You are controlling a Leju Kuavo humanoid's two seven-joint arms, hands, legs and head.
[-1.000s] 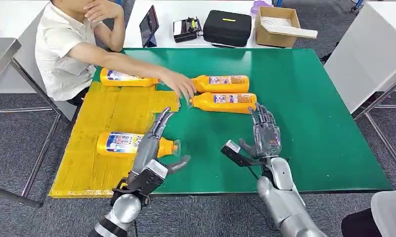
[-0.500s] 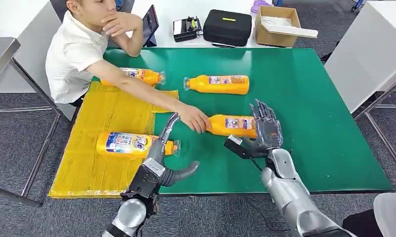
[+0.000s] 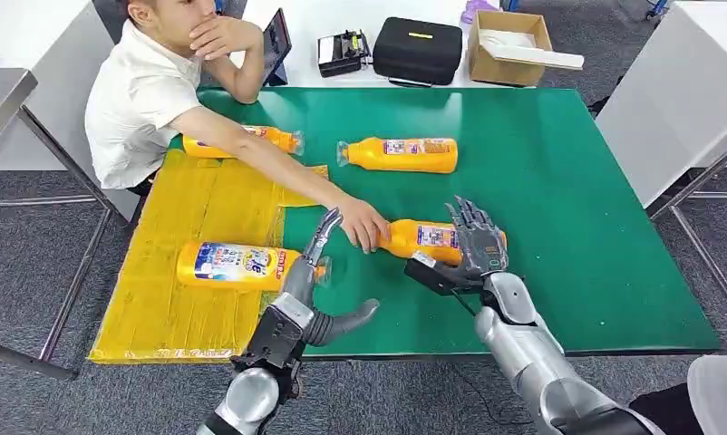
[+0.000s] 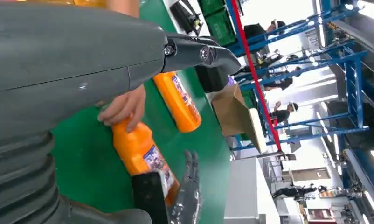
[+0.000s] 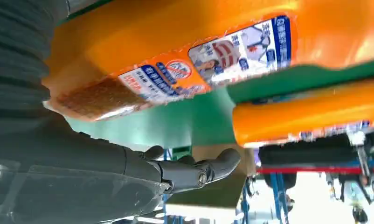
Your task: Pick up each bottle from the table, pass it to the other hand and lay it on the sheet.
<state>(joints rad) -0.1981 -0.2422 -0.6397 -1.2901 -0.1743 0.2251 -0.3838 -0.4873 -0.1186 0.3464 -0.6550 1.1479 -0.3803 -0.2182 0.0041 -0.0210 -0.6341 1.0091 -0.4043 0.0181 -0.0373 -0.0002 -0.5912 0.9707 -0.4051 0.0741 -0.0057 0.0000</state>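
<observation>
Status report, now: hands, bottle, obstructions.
Left hand open, empty. Right hand open over the orange plastic bottle lying on the green table, no grip visible. Person's hand on the bottle's neck.

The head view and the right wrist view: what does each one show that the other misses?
Head view alone: the yellow sheet with a bottle lying on it, the left hand, and a person's hand on the neck of the near bottle. Right wrist view alone: that bottle's label close up. Both: the near bottle, the far bottle, the green table and the right hand.
</observation>
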